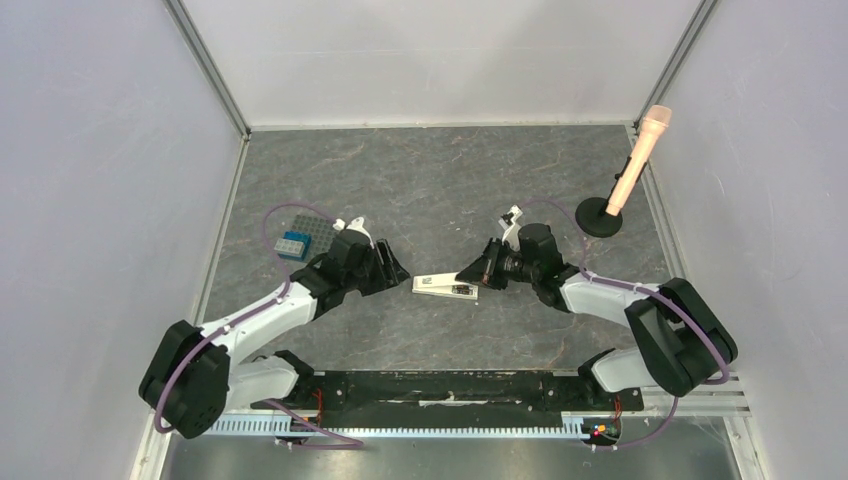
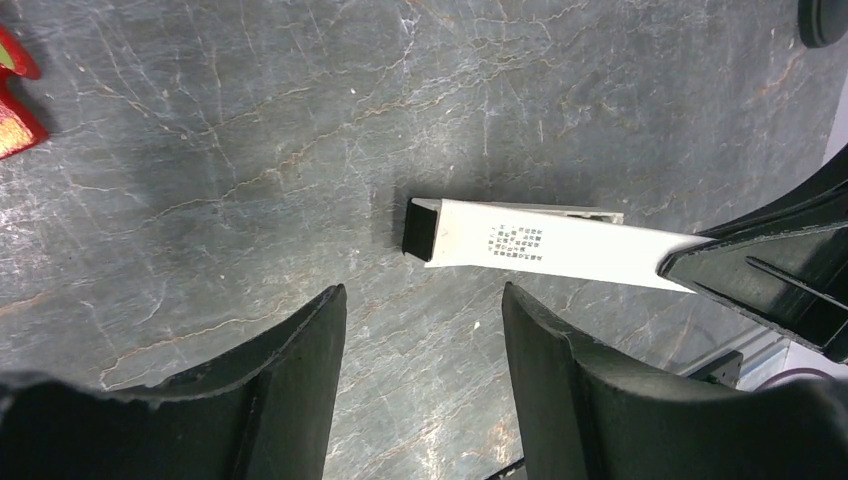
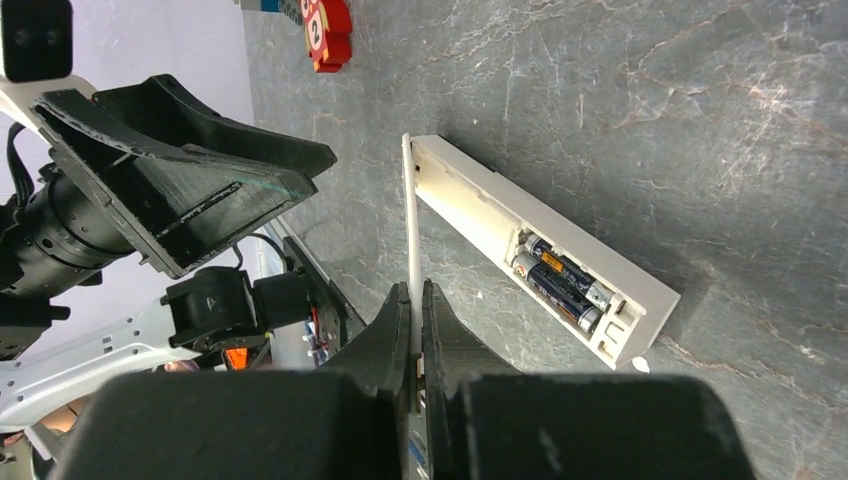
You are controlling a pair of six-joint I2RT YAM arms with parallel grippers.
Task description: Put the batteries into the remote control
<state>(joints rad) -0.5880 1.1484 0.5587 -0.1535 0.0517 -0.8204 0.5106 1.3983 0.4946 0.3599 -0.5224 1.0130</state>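
The remote (image 3: 480, 200) lies on the desk (image 3: 700, 120) between the arms, its long axis running from one pincer to the other. Both batteries (image 3: 560, 282) sit side by side in its open bay, at the end nearer the right arm. The right pincer (image 3: 416, 305) is clamped on the thin white cover (image 3: 411, 230), which is raised edge-on with its far end meeting the remote's far end. The left pincer (image 2: 422, 300), jaws apart, hovers just off that far end. The cover probably has to swing down flat along the remote.
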